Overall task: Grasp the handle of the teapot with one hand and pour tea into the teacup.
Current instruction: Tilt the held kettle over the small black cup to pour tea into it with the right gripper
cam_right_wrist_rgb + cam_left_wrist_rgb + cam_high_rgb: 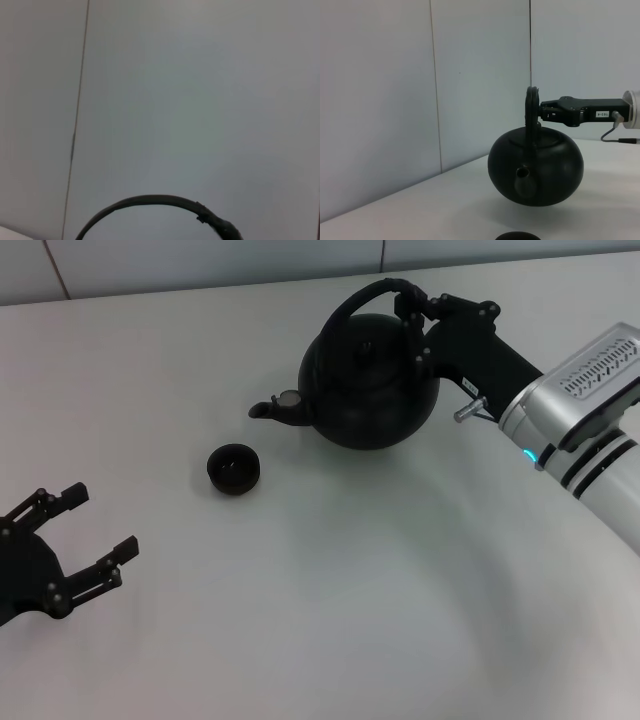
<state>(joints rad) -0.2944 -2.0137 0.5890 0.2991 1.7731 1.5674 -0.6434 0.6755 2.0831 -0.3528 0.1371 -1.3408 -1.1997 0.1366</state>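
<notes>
The round matte-black teapot (370, 380) is at the back of the white table, upright, with its short spout (265, 410) pointing toward the teacup. My right gripper (412, 305) is shut on the thick side of the arched handle (350, 305). In the left wrist view the teapot (535, 165) seems to hang just above the table, with the handle (532, 107) held from the side. The handle's arc also shows in the right wrist view (150, 200). The small dark teacup (233, 469) stands in front of and left of the spout; its rim shows in the left wrist view (517, 236). My left gripper (100, 522) is open and empty at the front left.
The white table (330, 590) stretches around the pot and cup. A pale panelled wall (420, 75) stands behind the table's far edge. A thin cable (480, 410) hangs by the right wrist.
</notes>
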